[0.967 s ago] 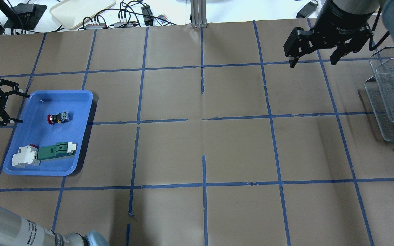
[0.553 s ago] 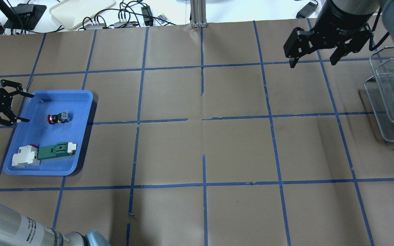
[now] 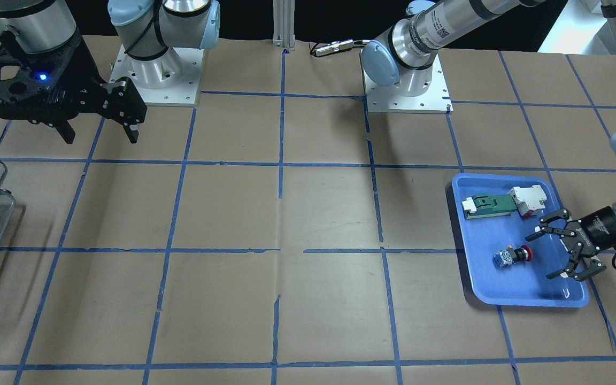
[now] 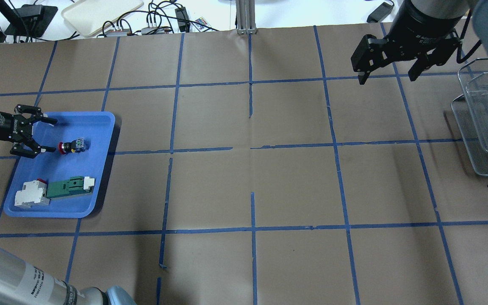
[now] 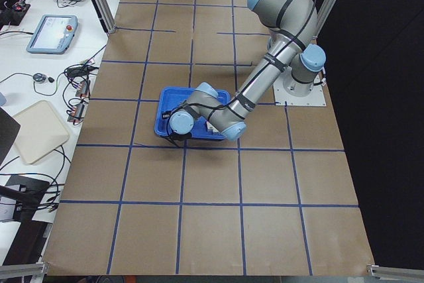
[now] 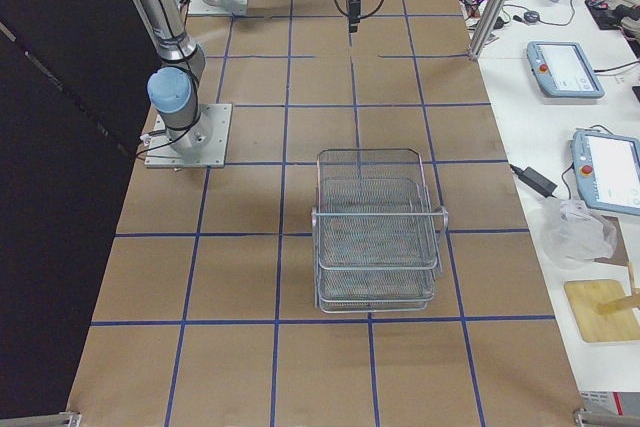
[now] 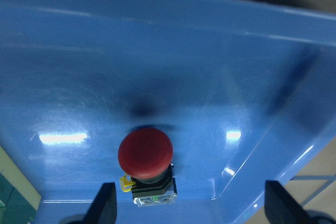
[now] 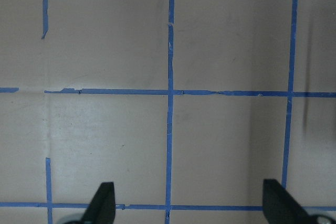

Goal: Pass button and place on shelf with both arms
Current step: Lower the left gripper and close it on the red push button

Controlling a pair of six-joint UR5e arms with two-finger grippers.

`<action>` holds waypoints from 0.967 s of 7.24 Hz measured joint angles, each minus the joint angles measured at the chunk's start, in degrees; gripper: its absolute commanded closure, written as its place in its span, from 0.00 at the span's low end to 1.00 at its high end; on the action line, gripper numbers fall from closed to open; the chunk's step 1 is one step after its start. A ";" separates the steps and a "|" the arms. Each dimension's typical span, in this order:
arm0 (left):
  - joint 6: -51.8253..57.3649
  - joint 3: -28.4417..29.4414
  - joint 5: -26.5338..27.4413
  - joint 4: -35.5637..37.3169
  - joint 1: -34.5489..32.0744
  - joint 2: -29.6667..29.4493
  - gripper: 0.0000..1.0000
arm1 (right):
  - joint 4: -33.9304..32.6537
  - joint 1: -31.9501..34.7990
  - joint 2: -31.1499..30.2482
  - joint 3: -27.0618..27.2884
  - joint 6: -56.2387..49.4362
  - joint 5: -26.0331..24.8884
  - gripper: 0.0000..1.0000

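Note:
The button (image 4: 71, 146) lies on its side in the blue tray (image 4: 100, 127), red cap towards my left gripper. It also shows in the front view (image 3: 512, 256) and, close up, in the left wrist view (image 7: 145, 153). My left gripper (image 4: 55, 136) is open and empty over the tray's left part, just short of the red cap, with the jaws level with it. My right gripper (image 4: 386, 79) is open and empty, high over the far right of the table. The wire shelf (image 4: 485, 114) stands at the right edge and shows whole in the exterior right view (image 6: 378, 232).
A green-and-white flat part (image 4: 69, 187) and a white block with a red tip (image 4: 32, 194) lie together at the tray's near end. Cables and a cream tray (image 4: 100, 15) lie beyond the table's far edge. Brown paper with blue tape lines covers the table.
My left gripper has moved right, from beside the tray's left rim to over the tray, close to the button's red cap. It stays open. The right gripper has barely moved.

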 measured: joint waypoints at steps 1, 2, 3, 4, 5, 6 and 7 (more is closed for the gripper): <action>0.42 -0.21 -0.05 0.04 0.01 -0.25 0.00 | 0.00 0.00 0.04 -0.01 0.00 0.00 0.00; 0.78 -0.31 0.10 0.08 0.05 -0.38 0.00 | 0.00 0.00 0.07 -0.02 0.00 -0.02 0.00; 0.92 -0.34 0.27 0.10 0.08 -0.50 0.00 | 0.00 0.00 0.08 -0.02 0.00 -0.04 0.00; 0.90 -0.39 0.38 0.11 0.08 -0.73 0.00 | 0.00 0.00 0.09 -0.01 0.00 -0.04 0.00; 0.79 -0.43 0.42 0.11 0.09 -1.11 0.00 | 0.00 0.00 0.09 -0.01 -0.02 -0.06 0.00; 0.67 -0.43 0.44 0.12 0.09 -1.55 0.00 | 0.00 0.00 0.08 -0.02 -0.06 -0.08 0.00; 0.66 -0.41 0.49 0.14 0.09 -1.80 0.05 | 0.00 0.00 0.04 -0.01 -0.08 -0.08 0.00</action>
